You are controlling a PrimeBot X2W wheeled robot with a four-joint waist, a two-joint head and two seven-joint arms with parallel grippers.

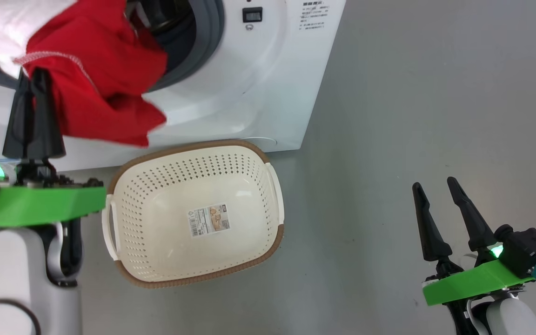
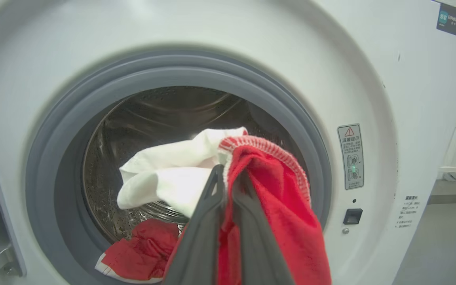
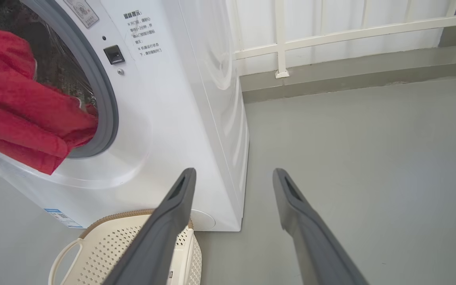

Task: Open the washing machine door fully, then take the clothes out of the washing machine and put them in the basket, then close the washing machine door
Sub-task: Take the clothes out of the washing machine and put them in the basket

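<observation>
I'm holding the right gripper [image 1: 434, 184] spread wide and empty, hovering over the bare grey floor [image 1: 412, 93] well to the right of the basket [image 1: 189, 145]. The basket is sitting on the floor just in front of the washing machine [image 1: 258, 93], and nothing is lying in it yet apart from its paper label [image 1: 208, 220]. The left gripper [image 1: 33, 77] is pinching narrow on a red garment [image 1: 105, 79] with white trim, which is hanging out of the opening, above and to the left of the basket. Behind it, a white fold [image 2: 172, 178] is bunching against the red one at the fingers. Another red piece [image 2: 141, 253] is lying on the lip of the steel drum [image 2: 164, 114]. The opening is standing clear, so I'm judging the door step done, though I can't tell how far the door is swung. What's remaining: carrying this garment into the basket, fetching the rest, and closing the door.
</observation>
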